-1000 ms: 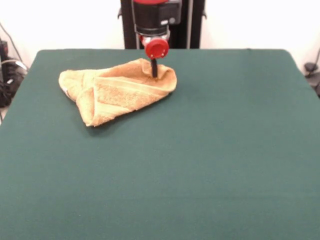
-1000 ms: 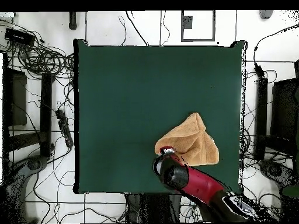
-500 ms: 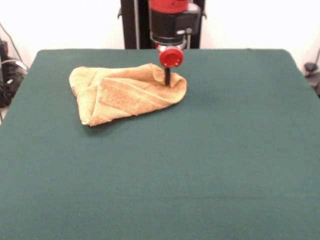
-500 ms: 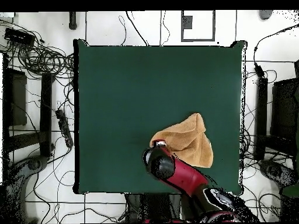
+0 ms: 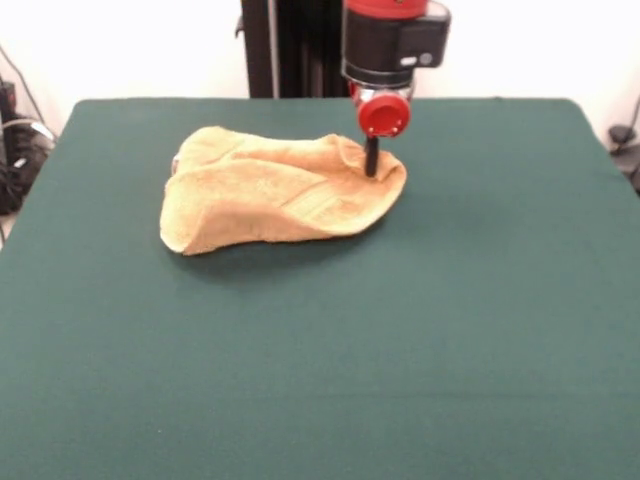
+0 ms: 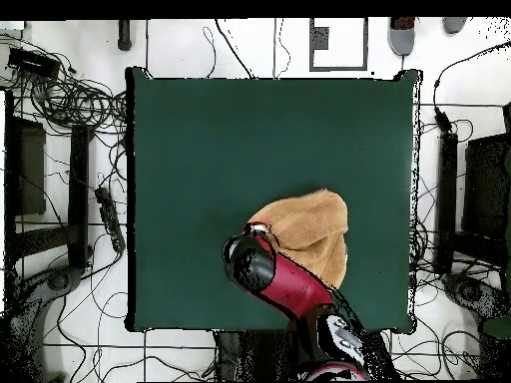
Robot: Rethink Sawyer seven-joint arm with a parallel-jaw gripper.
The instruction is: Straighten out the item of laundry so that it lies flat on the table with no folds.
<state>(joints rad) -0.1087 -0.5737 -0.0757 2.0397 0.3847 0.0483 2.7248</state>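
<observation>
- Washcloth [image 5: 275,195], the item of laundry: an orange-tan terry cloth lying in a rumpled, folded heap on the far half of the table [image 5: 320,360], with raised ridges and at least one layer doubled over another.
- Gripper [image 5: 371,168]: its dark tips are planted in the cloth's right-hand end in the front view, and the fabric puckers around them, so I judge the claw clenched on a pinch of the washcloth.
- Step in hand, as I read it: dragging that pinched edge sideways to draw the folds out.
- To do it well, keep the pull low and parallel to the tabletop, so that the trailing part slides and unrolls instead of lifting into a new fold.
- Pull away from the bulk of the heap, not across it; the doubled layer on the left needs tension to open.
- The felt-like surface probably grips terry, which helps anchor the free end but could make it bunch.
- Surface: a dark green top, far larger than the cloth, with plenty of room towards the right in the front view.
- Room, from overhead: tangled cables [image 6: 70,95] on a pale tiled floor around the table.
</observation>
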